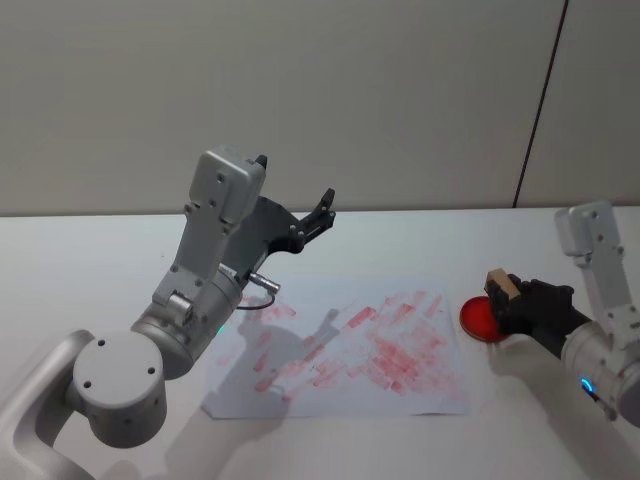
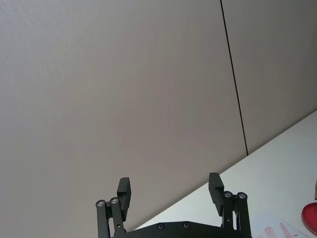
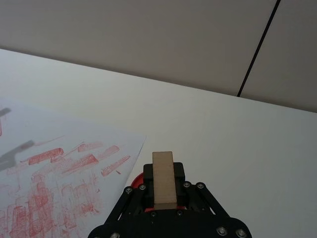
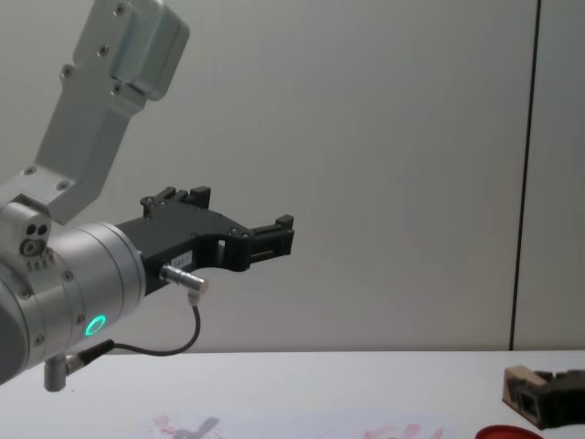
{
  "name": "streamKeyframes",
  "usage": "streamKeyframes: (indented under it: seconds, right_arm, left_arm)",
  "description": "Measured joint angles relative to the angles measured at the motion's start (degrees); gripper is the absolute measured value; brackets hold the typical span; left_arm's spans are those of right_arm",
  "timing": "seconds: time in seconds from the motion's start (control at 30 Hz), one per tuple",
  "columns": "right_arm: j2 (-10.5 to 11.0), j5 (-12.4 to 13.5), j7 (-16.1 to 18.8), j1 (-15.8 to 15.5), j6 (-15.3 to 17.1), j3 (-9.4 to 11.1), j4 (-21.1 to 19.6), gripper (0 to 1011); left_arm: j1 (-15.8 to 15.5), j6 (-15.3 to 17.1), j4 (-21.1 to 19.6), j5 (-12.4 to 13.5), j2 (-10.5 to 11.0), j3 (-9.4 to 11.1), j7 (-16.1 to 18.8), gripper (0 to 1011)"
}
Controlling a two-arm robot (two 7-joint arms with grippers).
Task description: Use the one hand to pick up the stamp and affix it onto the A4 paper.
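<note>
The stamp [image 1: 501, 286] is a small tan wooden block, and my right gripper [image 1: 508, 298] is shut on it at the table's right side. It hangs just above a flat red round pad [image 1: 479, 319]. From the right wrist the stamp [image 3: 163, 178] stands between the black jaws, with the red pad [image 3: 137, 180] peeking out beneath. The A4 paper [image 1: 350, 350], white with many pinkish-red stamp marks, lies left of the pad at mid-table. My left gripper [image 1: 322, 208] is raised high above the paper's left part, open and holding nothing, its fingers [image 2: 124, 193] seen against the wall.
A white table [image 1: 420, 235] carries everything, backed by a plain grey wall with a dark vertical seam [image 1: 540, 100]. A black cable with a silver plug [image 4: 183, 277] loops under the left wrist.
</note>
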Motion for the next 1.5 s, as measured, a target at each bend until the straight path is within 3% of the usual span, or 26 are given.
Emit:
streamKeyframes:
  seconds: [0.37, 0.57, 1.07, 1.23, 1.5]
  right_arm:
    - [-0.72, -2.11, 0.25, 0.87, -0.48, -0.62, 2.85, 232]
    - [-0.96, -2.8, 0.3, 1.17, -0.67, -0.83, 3.76, 387]
    - [-1.19, -3.44, 0.37, 1.42, -0.83, -1.0, 4.62, 891]
    - [-1.22, -3.54, 0.36, 1.46, -0.87, -1.04, 4.76, 999]
    - [-1.26, -3.61, 0.37, 1.5, -0.89, -1.07, 4.87, 1001]
  left_arm:
    - [0.0, 0.0, 0.0, 0.0, 0.0, 0.0, 0.0, 1001]
    - [0.0, 0.0, 0.0, 0.0, 0.0, 0.0, 0.0, 1001]
    - [0.0, 0.0, 0.0, 0.0, 0.0, 0.0, 0.0, 1001]
    - [0.0, 0.0, 0.0, 0.0, 0.0, 0.0, 0.0, 1002]
    - [0.0, 0.0, 0.0, 0.0, 0.0, 0.0, 0.0, 1002]
